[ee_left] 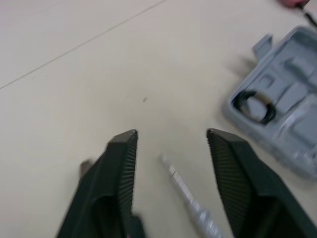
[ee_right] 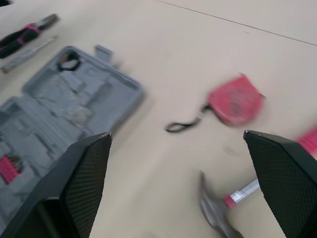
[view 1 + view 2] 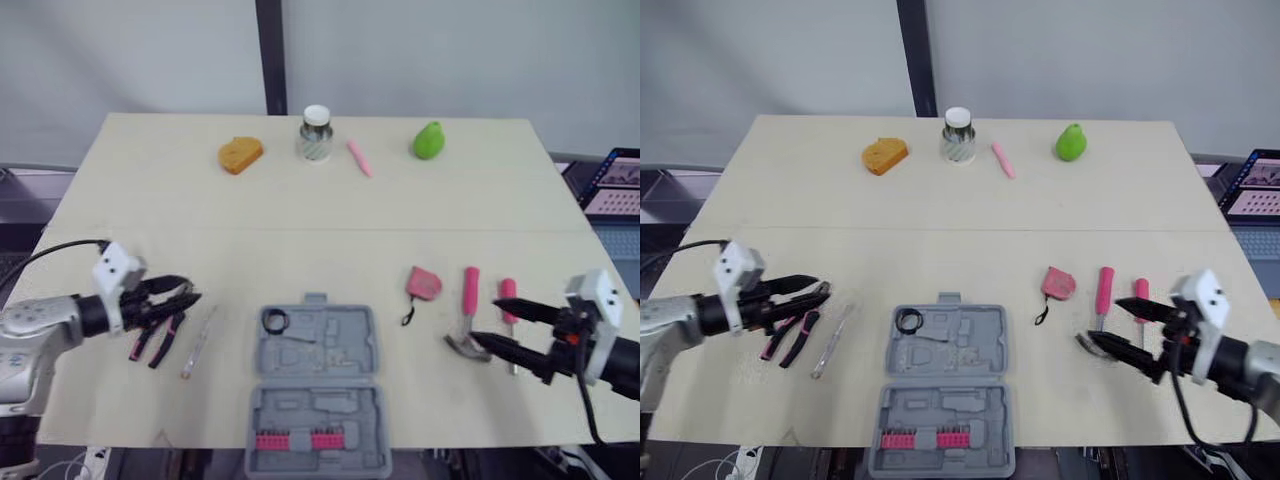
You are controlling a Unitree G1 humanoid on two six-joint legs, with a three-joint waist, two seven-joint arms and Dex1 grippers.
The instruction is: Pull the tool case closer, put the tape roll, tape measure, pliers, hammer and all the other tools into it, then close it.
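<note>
Grey plastic tool case lying open, black tape roll inside. Am hovering left claw, parted and empty, by pink-and-black pliers left of case. Right claw, gaping and empty, hovering over pink-handled hammer right of case, lining up pickups.

Open grey tool case, tape roll inside, pliers left

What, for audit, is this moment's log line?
grey plastic tool case open | left fingers open by silver rod | right fingers open by pink-handled hammer
</note>
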